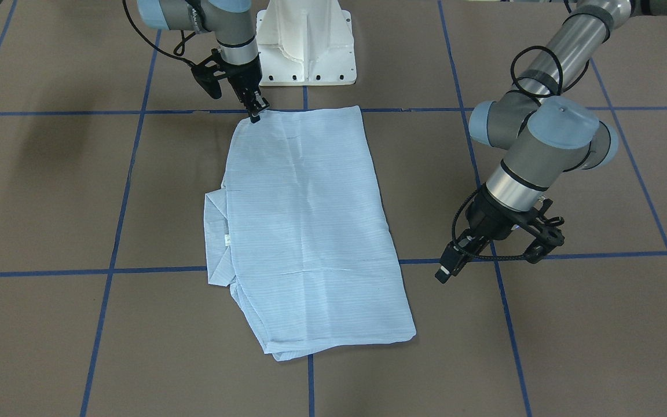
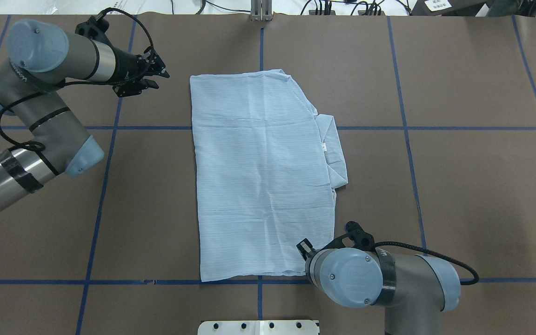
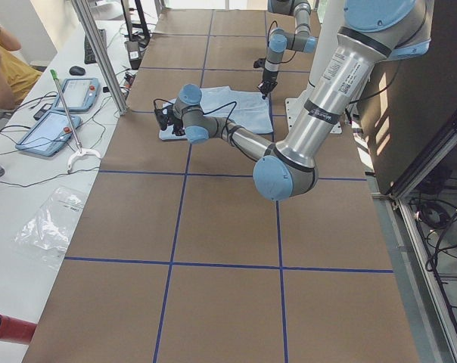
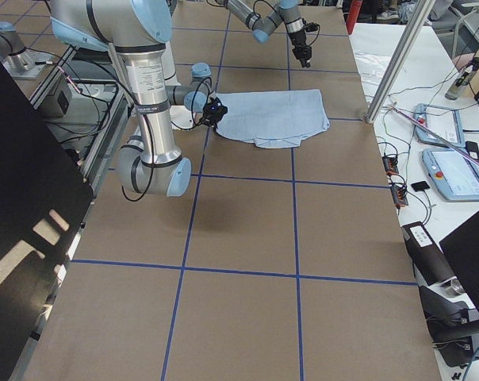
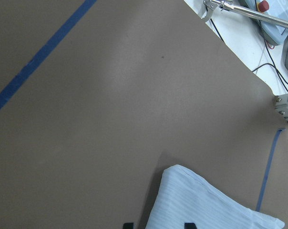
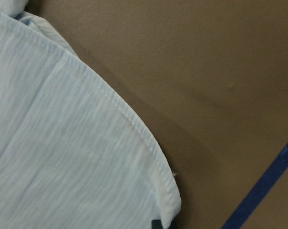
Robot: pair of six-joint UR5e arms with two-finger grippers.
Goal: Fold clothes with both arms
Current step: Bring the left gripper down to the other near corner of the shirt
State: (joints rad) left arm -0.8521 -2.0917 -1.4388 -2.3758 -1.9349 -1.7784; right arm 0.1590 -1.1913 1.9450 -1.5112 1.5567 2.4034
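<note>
The light-blue striped shirt (image 1: 304,231) lies folded into a long rectangle in the middle of the table (image 2: 263,177), with its collar (image 2: 333,149) sticking out on the robot's right. My right gripper (image 1: 255,113) is at the shirt's near right corner. In the right wrist view the hem corner (image 6: 110,157) is slightly lifted at a fingertip (image 6: 156,224), and the jaws look shut on it. In the overhead view this gripper's fingertips show at the shirt's corner. My left gripper (image 2: 154,78) is open and empty, just off the shirt's far left corner (image 5: 196,191).
The brown table (image 1: 542,347) is marked with blue tape lines (image 1: 136,272). The white pedestal base (image 1: 304,46) stands at the robot's edge. A metal post (image 2: 261,9) stands at the far edge. The operators' bench with tablets (image 3: 66,94) runs beyond it.
</note>
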